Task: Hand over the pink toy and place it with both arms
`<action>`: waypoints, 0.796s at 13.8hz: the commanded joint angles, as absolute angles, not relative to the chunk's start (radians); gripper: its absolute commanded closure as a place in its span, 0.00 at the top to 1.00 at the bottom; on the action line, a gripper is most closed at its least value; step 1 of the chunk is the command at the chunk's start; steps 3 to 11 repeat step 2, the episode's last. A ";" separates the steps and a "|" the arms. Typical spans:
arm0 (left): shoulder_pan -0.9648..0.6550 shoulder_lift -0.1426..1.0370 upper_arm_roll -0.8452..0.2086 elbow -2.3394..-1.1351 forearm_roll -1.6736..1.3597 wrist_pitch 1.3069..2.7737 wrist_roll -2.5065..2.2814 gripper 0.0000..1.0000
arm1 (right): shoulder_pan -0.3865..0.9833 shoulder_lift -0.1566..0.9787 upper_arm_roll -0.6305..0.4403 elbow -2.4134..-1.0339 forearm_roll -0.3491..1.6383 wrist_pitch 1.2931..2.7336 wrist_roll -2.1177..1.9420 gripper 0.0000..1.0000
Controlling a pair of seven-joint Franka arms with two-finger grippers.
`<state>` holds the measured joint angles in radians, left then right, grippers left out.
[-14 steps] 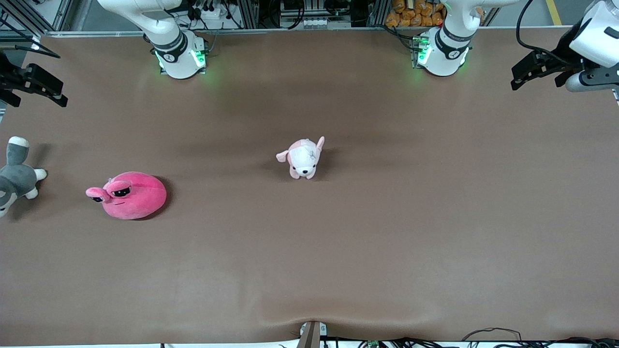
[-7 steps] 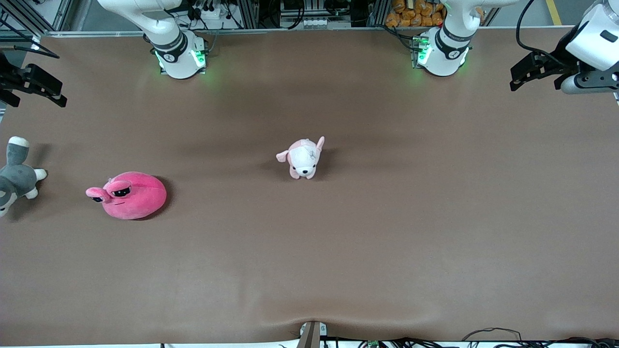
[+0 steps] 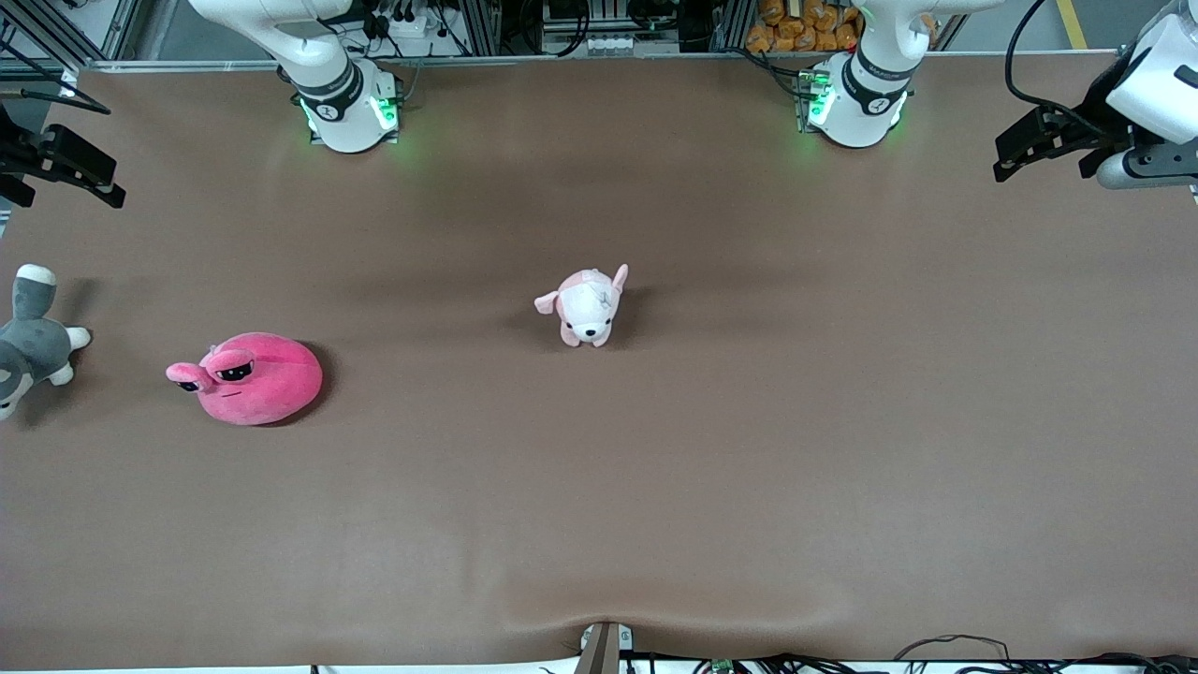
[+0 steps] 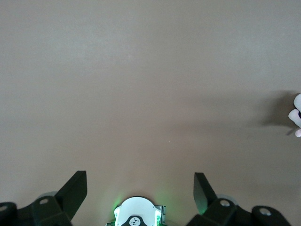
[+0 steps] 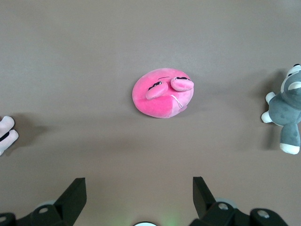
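Meanwhile, on the brown table (image 3: pixel 711 468), the pink toy (image 3: pixel 253 379) lies untouched toward the right arm's end, below and well apart from the right gripper (image 3: pixel 61 168), which hangs over the table's edge with fingers (image 5: pixel 73 197) spread wide and empty. Just beside the toy lies a grey husky plush (image 3: pixel 28 342); a pale puppy plush (image 3: pixel 587 307) stands mid-table. At the other end, the left gripper (image 3: pixel 1039 145) hovers over bare table, jaws wide, holding nothing. No legible writing shows on the toys.
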<state>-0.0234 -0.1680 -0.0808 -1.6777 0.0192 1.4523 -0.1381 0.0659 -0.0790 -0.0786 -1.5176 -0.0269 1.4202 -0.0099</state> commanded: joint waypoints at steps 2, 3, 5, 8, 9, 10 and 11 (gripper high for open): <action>-0.021 -0.141 -0.084 -1.634 0.067 1.428 -0.138 1.00 | 0.015 -0.095 -0.071 -1.542 0.006 1.434 -0.015 1.00; -0.021 -0.141 -0.084 -1.634 0.067 1.428 -0.138 1.00 | 0.015 -0.095 -0.071 -1.542 0.006 1.434 -0.015 1.00; -0.021 -0.141 -0.084 -1.634 0.067 1.428 -0.138 1.00 | 0.015 -0.095 -0.071 -1.542 0.006 1.434 -0.015 1.00; -0.021 -0.141 -0.084 -1.634 0.067 1.428 -0.138 1.00 | 0.015 -0.095 -0.071 -1.542 0.006 1.434 -0.015 1.00; -0.021 -0.141 -0.084 -1.634 0.067 1.428 -0.138 1.00 | 0.015 -0.095 -0.071 -1.542 0.006 1.434 -0.015 1.00; -0.021 -0.141 -0.084 -1.634 0.067 1.428 -0.138 1.00 | 0.015 -0.095 -0.071 -1.542 0.006 1.434 -0.015 1.00; -0.021 -0.141 -0.084 -1.634 0.067 1.428 -0.138 1.00 | 0.015 -0.095 -0.071 -1.542 0.006 1.434 -0.015 1.00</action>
